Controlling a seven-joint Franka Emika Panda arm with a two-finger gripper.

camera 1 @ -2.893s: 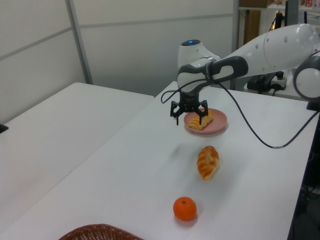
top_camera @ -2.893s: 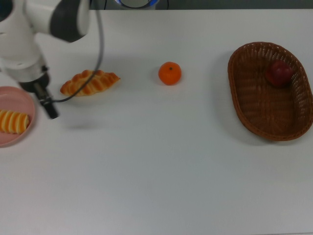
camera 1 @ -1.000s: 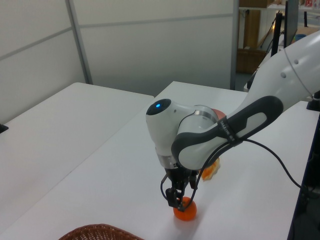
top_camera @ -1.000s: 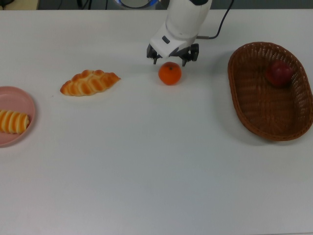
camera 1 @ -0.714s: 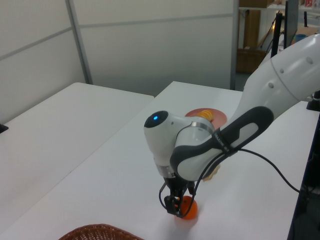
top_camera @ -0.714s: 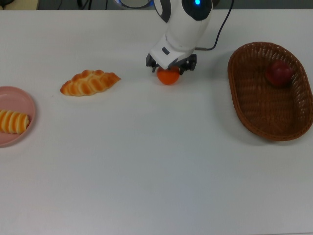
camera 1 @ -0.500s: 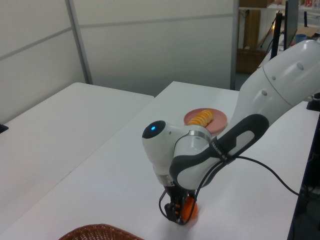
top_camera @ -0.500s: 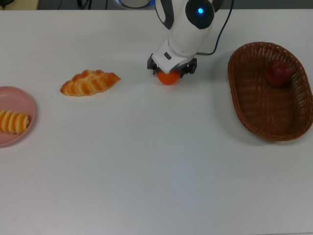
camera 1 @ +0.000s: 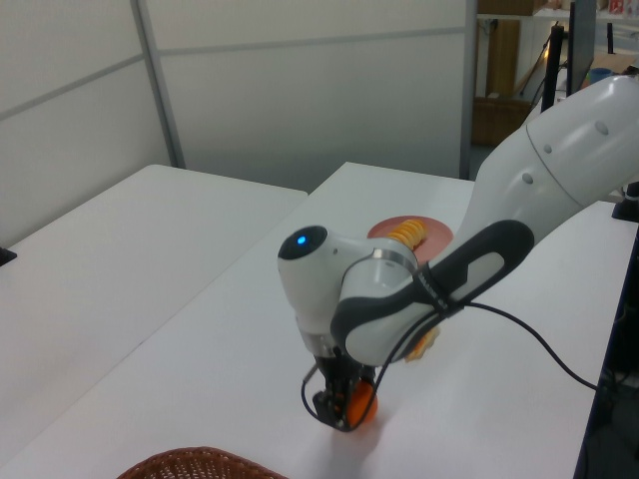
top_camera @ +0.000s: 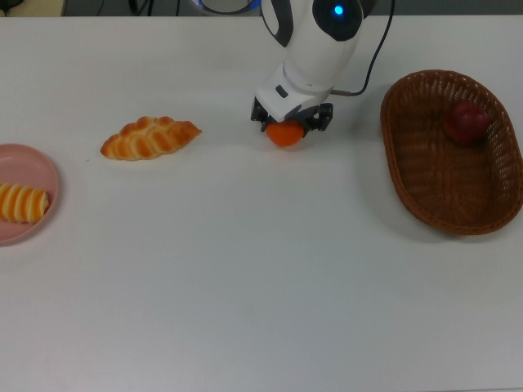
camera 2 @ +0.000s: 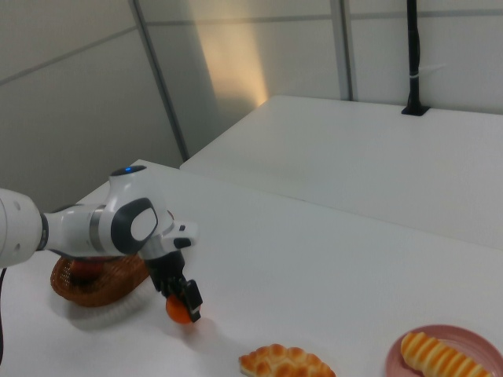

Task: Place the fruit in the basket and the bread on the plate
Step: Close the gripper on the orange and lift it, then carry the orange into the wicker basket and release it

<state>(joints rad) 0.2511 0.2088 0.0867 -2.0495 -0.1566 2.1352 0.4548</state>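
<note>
Mandarin (top_camera: 285,135) now clenched in tool (top_camera: 289,123), seemingly just lifted off tabletop (top_camera: 245,261). Apple (top_camera: 467,122) already in basket (top_camera: 409,184), striped loaf (top_camera: 22,202) on plate (top_camera: 41,167). Leaves carry to basket, then braided loaf (top_camera: 149,137).

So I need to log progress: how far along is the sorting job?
Roughly half done. Done: the apple lies in the basket, and the striped loaf sits on the plate. In hand: the gripper is shut on the mandarin, which is not yet in the basket. Left: that drop, then moving the braided loaf, which is on the table, to the plate.
</note>
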